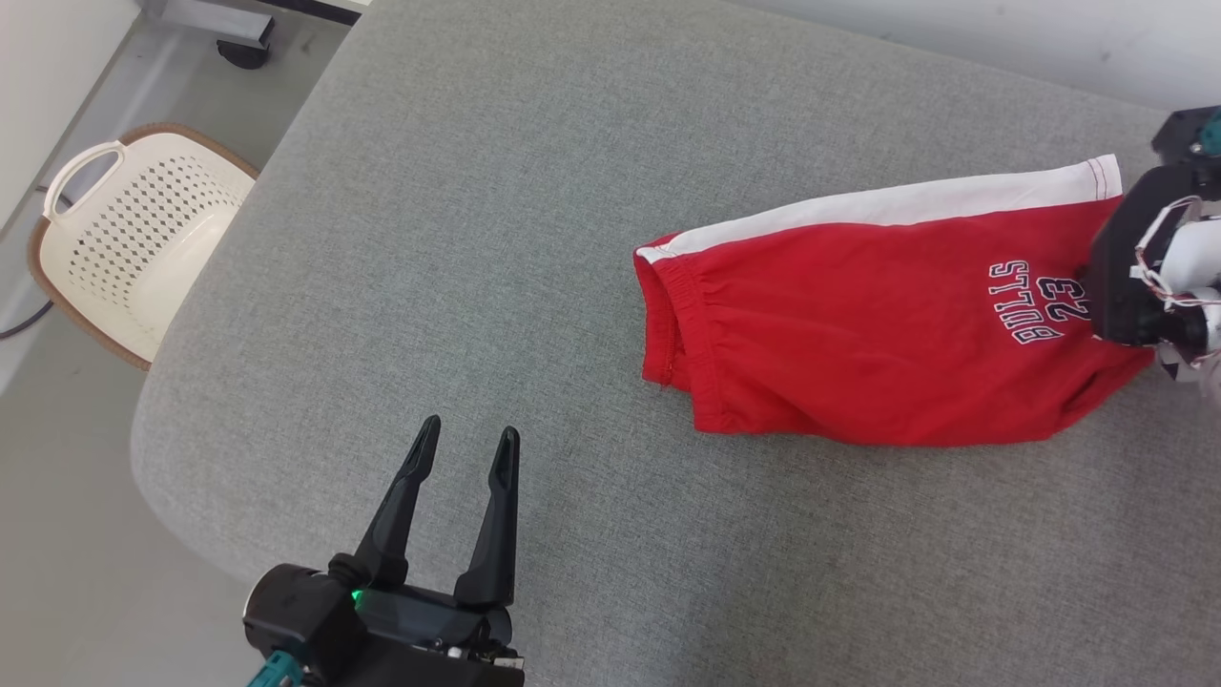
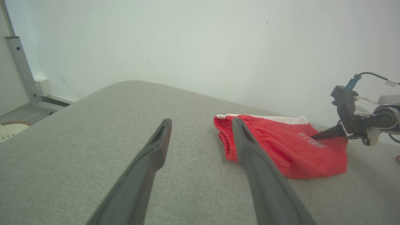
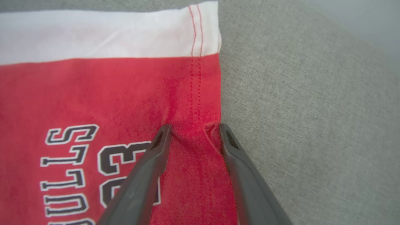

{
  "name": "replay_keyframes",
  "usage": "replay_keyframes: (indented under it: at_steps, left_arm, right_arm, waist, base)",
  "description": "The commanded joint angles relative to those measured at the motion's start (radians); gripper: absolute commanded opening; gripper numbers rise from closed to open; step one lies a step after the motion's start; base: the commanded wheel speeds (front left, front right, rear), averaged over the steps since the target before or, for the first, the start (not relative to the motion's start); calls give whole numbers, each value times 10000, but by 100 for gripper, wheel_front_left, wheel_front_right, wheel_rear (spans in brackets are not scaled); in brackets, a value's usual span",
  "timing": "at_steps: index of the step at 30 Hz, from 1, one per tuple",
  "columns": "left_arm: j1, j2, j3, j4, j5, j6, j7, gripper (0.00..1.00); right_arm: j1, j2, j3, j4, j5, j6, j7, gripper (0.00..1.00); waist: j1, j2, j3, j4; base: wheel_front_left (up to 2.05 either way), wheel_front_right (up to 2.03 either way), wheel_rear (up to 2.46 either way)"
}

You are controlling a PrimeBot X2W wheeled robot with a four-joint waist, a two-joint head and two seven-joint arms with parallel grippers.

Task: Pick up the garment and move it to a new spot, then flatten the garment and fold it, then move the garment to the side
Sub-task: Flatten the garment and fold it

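1. The red shorts with a white side stripe and a black-and-white "BULLS 23" print (image 1: 858,343) are lying flat on the right part of the grey fabric-covered surface (image 1: 458,239). Their elastic waistband is pointing left and the leg hem right.
2. The right tool (image 3: 194,126) is pressing down on the hem at the right end of the shorts. Its fingers are standing apart, and red cloth is puckering between the tips.
3. The left tool (image 1: 470,427) is hanging over the near left part of the surface with its fingers spread wide, holding nothing, well apart from the shorts.
4. A cream perforated plastic basket (image 1: 143,248) is sitting on the floor at the far left.
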Motion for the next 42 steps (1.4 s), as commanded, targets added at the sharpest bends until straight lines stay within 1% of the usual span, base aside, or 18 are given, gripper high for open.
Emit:
replay_keyframes:
  at_steps: [1,5,8,21,25,28,30,34,42]
  left_arm:
    - [149,-40,53,29,68,-9,-20,100]
    - [168,-57,65,64,80,-35,-20,100]
    - [170,-59,67,102,96,-50,-20,100]
    - [215,-54,188,243,130,-87,-20,100]
    - [215,-56,139,288,145,-90,-20,100]
    - [280,-50,97,369,162,-94,-20,100]
    - [351,-1,49,431,171,-93,-20,100]
    - [385,158,-91,506,198,-65,-20,100]
    - [437,340,-316,557,121,-65,-6,100]
  right_arm:
    - [516,181,124,154,-192,90,96,0]
    - [320,-311,-63,179,-595,33,-363,0]
    - [244,-523,-289,175,-887,33,-599,0]
    - [307,-850,-1366,97,-2231,41,-1746,0]
    - [298,-854,-1558,93,-2648,41,-1812,0]
    - [255,-561,-1781,91,-2912,42,-1846,0]
    - [228,-155,-1892,87,-2994,42,-1816,0]
    - [338,703,-2054,-3,-2761,42,-1589,0]
    - [761,1828,-1579,-812,-2768,42,-1129,0]
  waist:
    - [1,2,-24,-31]
    - [1,2,-48,-140]
    - [1,2,-87,-242]
    - [1,2,-707,-918]
    - [1,2,-898,-1000]
    - [1,2,-1087,-1058]
    - [1,2,-1206,-1093]
    - [1,2,-1452,-1059]
    - [1,2,-1904,-743]
  base:
    - [0,0,0]
    - [0,0,0]
    - [0,0,0]
    - [0,0,0]
    - [0,0,0]
    - [0,0,0]
    - [0,0,0]
    - [0,0,0]
    - [0,0,0]
